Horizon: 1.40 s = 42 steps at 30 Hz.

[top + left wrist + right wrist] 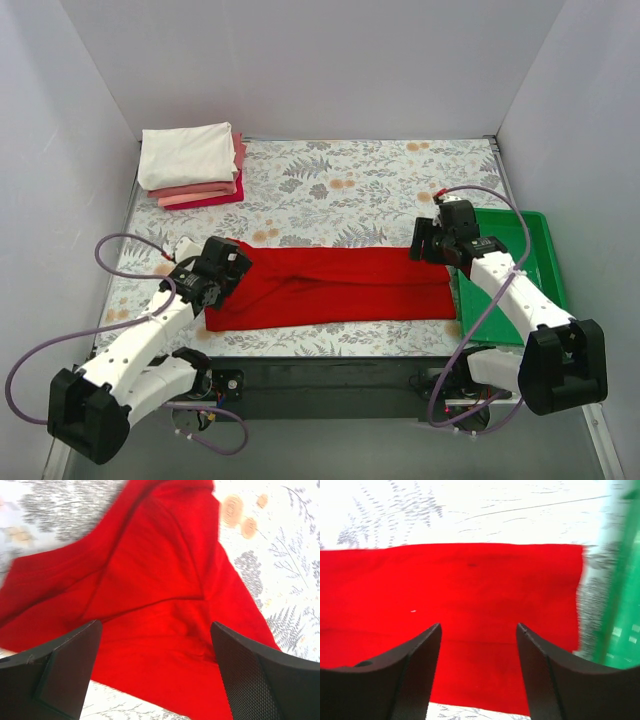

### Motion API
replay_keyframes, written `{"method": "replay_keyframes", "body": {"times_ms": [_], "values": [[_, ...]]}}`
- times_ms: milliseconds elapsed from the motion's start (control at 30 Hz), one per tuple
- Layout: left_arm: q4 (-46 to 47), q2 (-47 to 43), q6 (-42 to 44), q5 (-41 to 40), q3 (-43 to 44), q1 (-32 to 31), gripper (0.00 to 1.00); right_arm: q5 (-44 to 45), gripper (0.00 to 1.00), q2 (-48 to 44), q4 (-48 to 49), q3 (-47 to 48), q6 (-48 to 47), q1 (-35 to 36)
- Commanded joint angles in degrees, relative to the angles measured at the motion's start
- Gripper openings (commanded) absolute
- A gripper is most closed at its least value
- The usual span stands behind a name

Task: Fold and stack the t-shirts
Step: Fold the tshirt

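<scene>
A bright red t-shirt [335, 285] lies folded into a long strip across the near part of the table. It also shows in the left wrist view [150, 595] and the right wrist view [450, 590]. My left gripper [222, 272] is open above the strip's left end, nothing between its fingers [65, 670]. My right gripper [437, 243] is open above the strip's right end, also empty, its fingers [415, 670] spread over the cloth. A stack of folded shirts [192, 166], white on top with salmon pink and crimson beneath, sits at the far left corner.
A green plastic tray [532, 262] stands at the right edge, partly under my right arm; its rim shows in the right wrist view [620, 605]. The table has a leaf-patterned cover [350, 180]. Grey walls enclose three sides.
</scene>
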Motion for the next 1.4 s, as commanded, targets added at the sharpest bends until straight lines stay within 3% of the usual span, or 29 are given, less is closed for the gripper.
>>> {"method": "replay_keyframes", "body": {"times_ms": [0,33,67,267,467,567,867,933,1033,1267,1333,1367], "values": [[8.75,2.85,4.75,3.84,2.16,-0.24,0.90,-10.13,0.69,-0.59,5.89,-1.99,-1.87,0.26],[11.72,4.95,6.24,5.32,2.25,-0.24,0.90,-11.97,0.88,-0.07,6.78,-3.04,-1.69,0.35],[12.97,5.93,6.60,5.68,2.43,-0.24,0.91,-12.60,0.98,0.28,7.40,-3.40,-1.52,0.52],[17.11,16.03,8.19,7.35,3.57,0.03,0.92,-17.70,0.98,5.20,12.67,-6.03,-1.52,0.88],[17.29,20.35,9.33,8.41,5.07,0.29,0.90,-16.04,0.98,9.34,13.12,-6.56,-1.43,0.97],[18.07,20.79,10.47,8.67,5.24,0.29,0.80,-15.42,0.98,10.22,13.29,-7.18,-1.08,1.05],[20.28,26.41,16.18,10.96,6.47,0.29,0.69,-14.80,0.98,10.40,13.56,-8.58,-0.64,0.97],[19.40,27.90,16.80,10.96,7.35,0.12,0.58,-14.45,0.98,10.13,13.56,-8.93,-0.46,0.97],[13.97,29.75,16.89,9.56,9.98,-1.02,0.48,-14.01,0.98,9.52,13.47,-9.37,-0.29,0.97],[3.23,34.58,15.40,4.37,15.78,-4.54,0.37,-12.96,0.98,8.02,13.64,-10.52,-0.02,0.97],[2.26,35.90,15.22,3.84,17.01,-5.24,0.32,-12.87,0.98,7.50,13.47,-10.61,-0.02,1.05],[1.39,36.34,15.05,3.84,17.45,-5.25,0.23,-12.87,0.98,7.41,13.47,-10.61,-0.02,0.97]]}}
